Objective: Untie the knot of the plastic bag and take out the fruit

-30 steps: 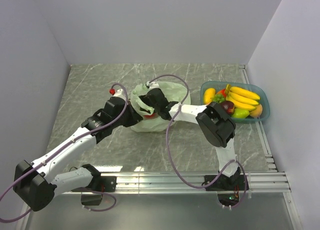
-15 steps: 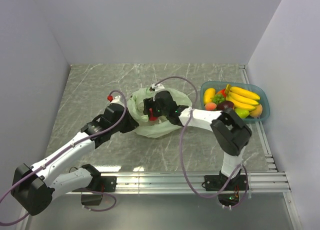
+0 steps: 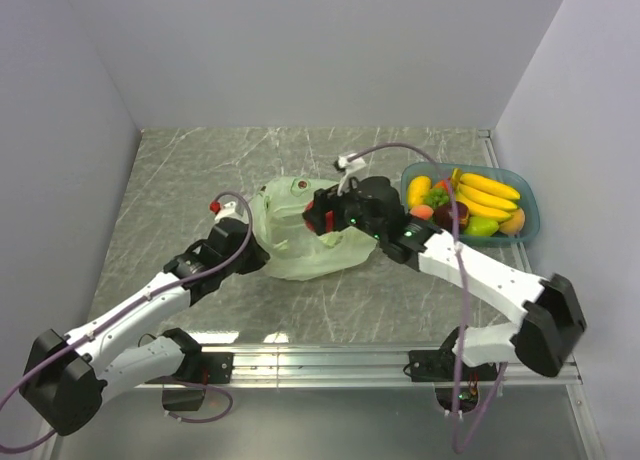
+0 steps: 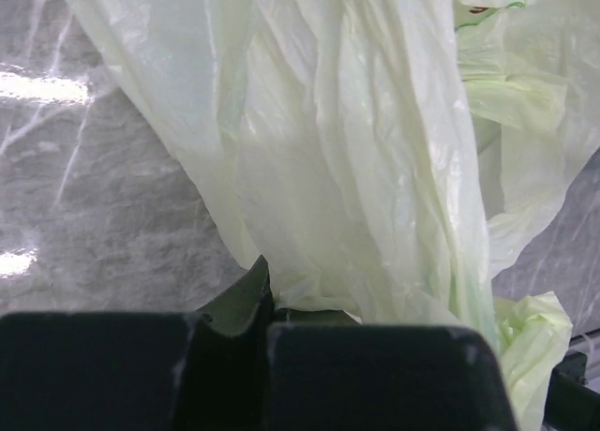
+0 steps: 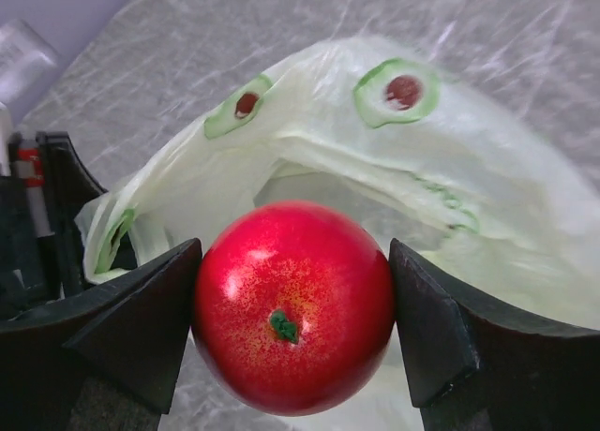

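The pale green plastic bag (image 3: 300,245) lies slumped mid-table with its mouth gaping (image 5: 375,159). The knot is out of view. My right gripper (image 5: 293,309) is shut on a red apple (image 5: 293,304), one black finger pressed to each side, held just above the bag's opening. In the top view the apple (image 3: 322,223) shows red between those fingers. My left gripper (image 4: 267,304) is shut on a fold of the bag's film (image 4: 356,169) at the bag's left edge (image 3: 258,245). Other fruit, bananas (image 3: 488,192), grapes (image 3: 437,195) and a dark purple fruit (image 3: 447,216), lie in the tray.
The blue tray (image 3: 534,212) stands at the right, close to the right wall, and also holds a yellow mango (image 3: 418,191) and a peach (image 3: 513,221). White walls close the table on three sides. A metal rail runs along the near edge.
The right gripper has come up out of the bag with the apple, its arm swinging out to the right. The left gripper has kept its hold on the bag.
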`<state>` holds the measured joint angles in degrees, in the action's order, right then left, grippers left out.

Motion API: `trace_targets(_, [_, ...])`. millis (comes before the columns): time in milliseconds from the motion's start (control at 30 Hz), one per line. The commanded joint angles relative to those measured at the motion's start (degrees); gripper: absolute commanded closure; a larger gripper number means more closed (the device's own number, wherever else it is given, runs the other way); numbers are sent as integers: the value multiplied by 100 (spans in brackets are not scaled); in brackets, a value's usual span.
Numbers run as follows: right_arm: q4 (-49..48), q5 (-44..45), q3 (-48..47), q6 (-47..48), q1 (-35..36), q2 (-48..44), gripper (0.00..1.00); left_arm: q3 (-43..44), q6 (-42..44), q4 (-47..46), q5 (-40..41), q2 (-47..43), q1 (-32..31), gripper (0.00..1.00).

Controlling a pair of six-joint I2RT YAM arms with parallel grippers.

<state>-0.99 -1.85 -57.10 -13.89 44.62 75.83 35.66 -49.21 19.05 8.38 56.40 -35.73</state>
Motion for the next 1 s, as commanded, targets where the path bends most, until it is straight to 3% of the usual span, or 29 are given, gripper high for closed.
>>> trace_targets(0, [670, 1242, 32, 413, -199, -918, 100, -277, 139, -340, 234, -330, -31, 99])
trace_targets(67, [977, 1746, 146, 422, -698, -1166, 100, -480, 192, -506, 217, -515, -22, 99])
trace_targets(300, [1452, 2284, 481, 28, -2966, -1642, 100, -1227, 61, -613, 286, -1569, -31, 99])
trace_targets(500, [1365, 2031, 744, -632, -4389, -1440, 100, -1316, -1, -411, 401, -1887, -31, 99])
trace_targets(600, [1234, 1776, 666, -668, -4575, -1195, 99, -1316, 34, -349, 384, -1931, -31, 99])
trace_targets(767, [820, 582, 297, -62, -4488, -851, 97, -1342, 52, -349, 392, -1984, -31, 99])
trace_targets(967, [1092, 1054, -405, 474, -3813, 140, 95, -1281, 166, -419, 401, -1870, -31, 99])
